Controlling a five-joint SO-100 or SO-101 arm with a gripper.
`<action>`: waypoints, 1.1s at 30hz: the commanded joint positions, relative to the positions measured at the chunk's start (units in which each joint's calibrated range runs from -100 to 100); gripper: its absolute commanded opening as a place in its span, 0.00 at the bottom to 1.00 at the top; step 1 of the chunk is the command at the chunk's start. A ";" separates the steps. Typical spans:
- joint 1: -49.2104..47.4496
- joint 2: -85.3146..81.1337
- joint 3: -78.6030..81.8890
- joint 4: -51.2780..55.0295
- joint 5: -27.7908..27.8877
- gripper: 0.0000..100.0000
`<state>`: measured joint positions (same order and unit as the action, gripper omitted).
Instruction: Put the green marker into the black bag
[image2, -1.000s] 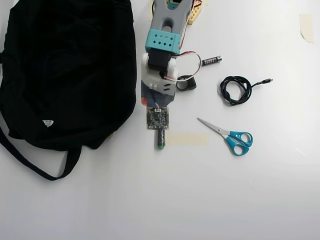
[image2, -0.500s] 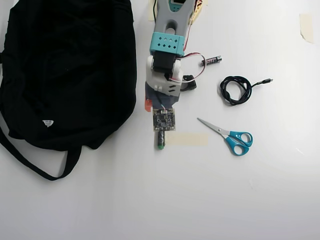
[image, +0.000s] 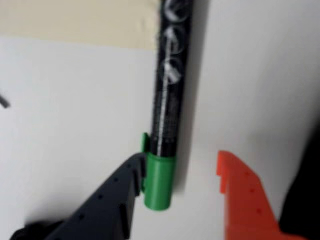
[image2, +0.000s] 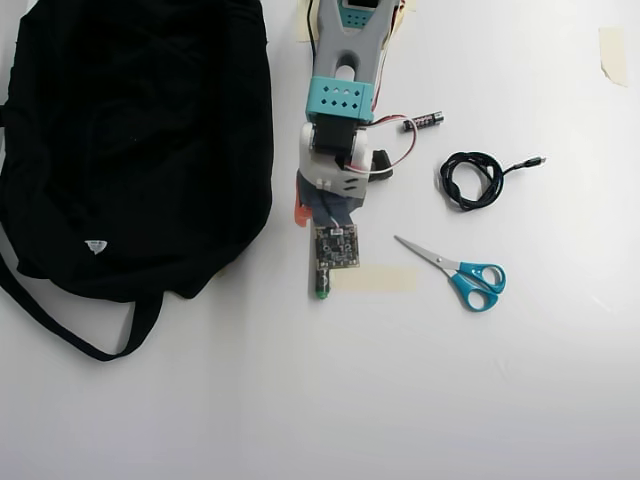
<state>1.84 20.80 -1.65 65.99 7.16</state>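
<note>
Your gripper (image: 177, 175) stands open astride the green marker (image: 167, 120), which lies flat on the white worktop (image2: 300, 400). In the wrist view the dark finger (image: 107, 200) touches, or nearly touches, the green cap (image: 159, 182) on its left, while the orange finger (image: 245, 200) stands clear of it on the right. Nothing is gripped yet.

In the overhead view the arm (image2: 340, 100) covers most of the marker; only its green end (image2: 321, 293) shows below the wrist board, just beside a strip of beige tape (image2: 375, 279). The black bag (image2: 130, 140) lies to the left, near the marker but apart from it.

The wrist is aligned along the barrel so that the fingers close across its narrow width. Judged from these views, closing here grips at the cap end, so the long barrel may tilt on lifting. The scissors (image2: 460, 272), coiled cable (image2: 470, 180) and battery (image2: 423, 120) lie to the right, away from the route to the bag.
</note>
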 joint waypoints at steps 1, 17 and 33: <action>-0.71 1.19 -4.28 -0.45 -0.34 0.19; -0.94 5.76 -8.05 0.84 -0.34 0.27; -1.54 5.84 -7.69 4.20 -0.34 0.27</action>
<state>1.25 27.19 -7.47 70.03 7.06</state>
